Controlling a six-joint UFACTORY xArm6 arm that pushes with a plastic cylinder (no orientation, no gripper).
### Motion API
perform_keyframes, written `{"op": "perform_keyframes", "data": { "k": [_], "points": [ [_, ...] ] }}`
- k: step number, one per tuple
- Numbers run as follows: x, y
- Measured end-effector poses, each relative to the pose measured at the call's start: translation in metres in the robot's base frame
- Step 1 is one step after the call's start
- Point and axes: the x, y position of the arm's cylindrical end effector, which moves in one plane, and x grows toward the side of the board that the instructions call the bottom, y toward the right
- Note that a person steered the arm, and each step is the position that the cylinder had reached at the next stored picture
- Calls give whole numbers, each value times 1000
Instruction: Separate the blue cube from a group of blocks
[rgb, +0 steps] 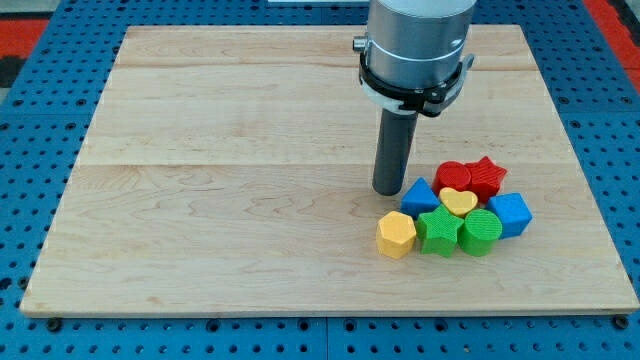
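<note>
- Wooden desk (250, 200), pale planks.
- Clustered at the view's lower right: blue cube (510, 213), green cylinder (480, 232), green star (438, 230), yellow hexagon (396, 235), yellow heart (459, 202), blue triangle (420, 195), red star (487, 177), red block (455, 176).

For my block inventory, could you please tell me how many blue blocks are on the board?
2: a blue triangular block at the cluster's left, beside my tip, and the blue cube at its right edge.

A robotics lab bench: a pale wooden board counter (250, 180) lies on a blue perforated metal base (40, 140) with red panels (30, 30) past the board's top corners, and a grey cylindrical robot arm (415, 45) stands over the board.
</note>
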Motion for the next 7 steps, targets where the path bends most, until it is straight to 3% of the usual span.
{"op": "perform_keyframes", "data": {
  "k": [1,3,4,5,6,7],
  "points": [
    [-4,-4],
    [-118,10],
    [-118,104],
    [-68,167],
    [28,179],
    [62,146]
  ]
}}
